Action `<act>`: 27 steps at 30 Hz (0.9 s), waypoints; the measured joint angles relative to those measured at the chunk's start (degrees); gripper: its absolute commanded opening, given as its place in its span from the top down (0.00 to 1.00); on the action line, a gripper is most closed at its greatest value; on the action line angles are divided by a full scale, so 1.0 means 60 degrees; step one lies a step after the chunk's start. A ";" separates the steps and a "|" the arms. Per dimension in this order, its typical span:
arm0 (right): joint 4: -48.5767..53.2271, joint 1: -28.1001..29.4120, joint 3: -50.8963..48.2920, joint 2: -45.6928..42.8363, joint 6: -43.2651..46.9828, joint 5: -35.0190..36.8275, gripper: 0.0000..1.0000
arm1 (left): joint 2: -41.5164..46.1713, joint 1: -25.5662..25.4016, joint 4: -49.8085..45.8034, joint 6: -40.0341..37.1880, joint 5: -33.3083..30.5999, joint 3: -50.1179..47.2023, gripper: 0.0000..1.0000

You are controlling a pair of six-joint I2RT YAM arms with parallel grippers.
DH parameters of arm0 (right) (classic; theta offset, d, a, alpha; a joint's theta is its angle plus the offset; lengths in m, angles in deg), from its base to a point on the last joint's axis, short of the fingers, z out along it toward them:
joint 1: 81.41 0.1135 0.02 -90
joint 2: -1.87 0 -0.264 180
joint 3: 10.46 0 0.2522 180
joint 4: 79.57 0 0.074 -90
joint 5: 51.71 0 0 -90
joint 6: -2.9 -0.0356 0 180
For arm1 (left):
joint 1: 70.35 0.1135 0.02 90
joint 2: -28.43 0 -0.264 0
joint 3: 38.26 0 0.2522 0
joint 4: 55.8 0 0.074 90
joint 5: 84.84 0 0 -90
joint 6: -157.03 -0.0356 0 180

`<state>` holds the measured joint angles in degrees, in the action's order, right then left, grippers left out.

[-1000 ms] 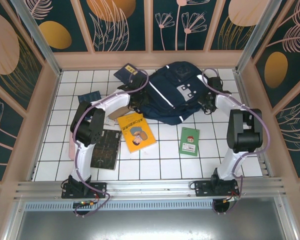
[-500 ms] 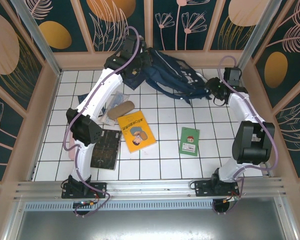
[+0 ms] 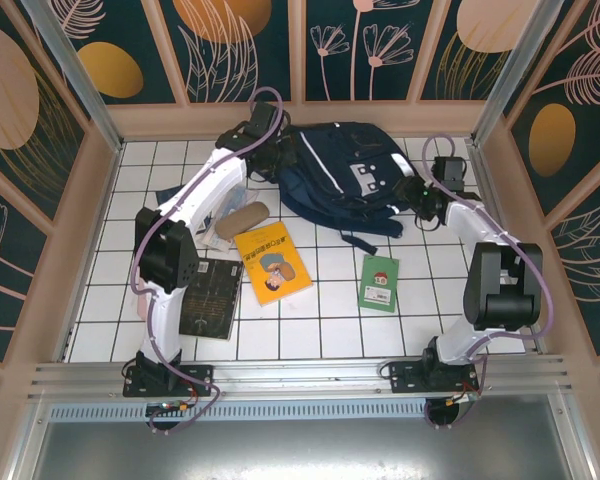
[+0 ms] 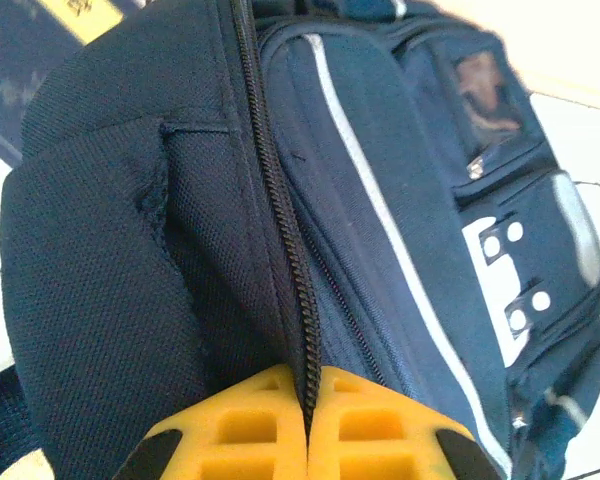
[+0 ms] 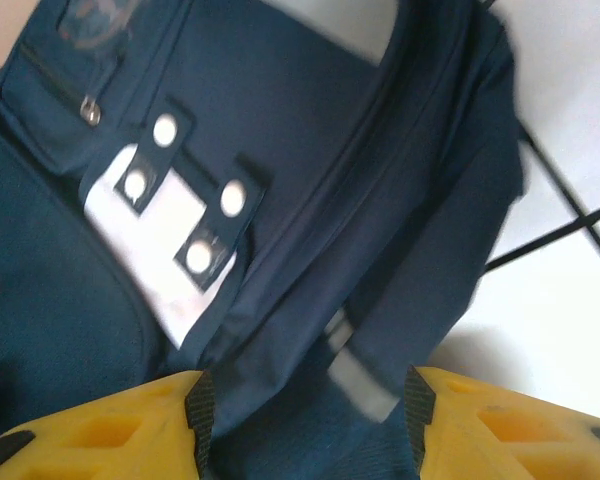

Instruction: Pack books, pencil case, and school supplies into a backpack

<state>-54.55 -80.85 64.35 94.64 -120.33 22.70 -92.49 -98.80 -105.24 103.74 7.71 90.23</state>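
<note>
Far middle of the white tiled table (image 3: 450, 310): the backpack (image 3: 345, 175), lying flat, top edge close to the back wall (image 3: 300, 118), little room behind it; bare tiles on its right up to the side wall; a wide bare strip along the near edge, in front of the arm bases.

Left gripper (image 4: 308, 420) at the backpack's upper left corner, yellow fingers pressed together on the fabric along the zipper line. Right gripper (image 5: 302, 385) at the backpack's right edge, jaws well apart, navy fabric lying between them unpinched.

Just beyond the pack's left corner: a navy book (image 4: 15, 95) with a yellow label. Near the pack's lower left edge: a brown oval pencil case (image 3: 246, 214), beside or touching a clear packet (image 3: 220, 232); cannot tell which.

Nearer in: yellow-orange book (image 3: 272, 263), tilted, cartoon figure up; black book (image 3: 212, 297) just left of it, close against the left arm; green booklet (image 3: 379, 283) well apart on the right, below a dark strap (image 3: 355, 240) trailing from the pack. 3 books flat between pack and near edge; open tiles between yellow-orange book and green booklet.
</note>
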 measured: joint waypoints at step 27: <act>-0.1086 0.0532 -0.1071 0.0947 -0.1348 -0.0135 0.90 | 0.0273 0.0000 0.1410 0.0262 0.0273 -0.2317 1.00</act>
<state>-61.06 -77.66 57.93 100.32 -128.42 21.89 -90.85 -98.80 -96.78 105.32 9.35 76.33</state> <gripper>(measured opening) 0.247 0.048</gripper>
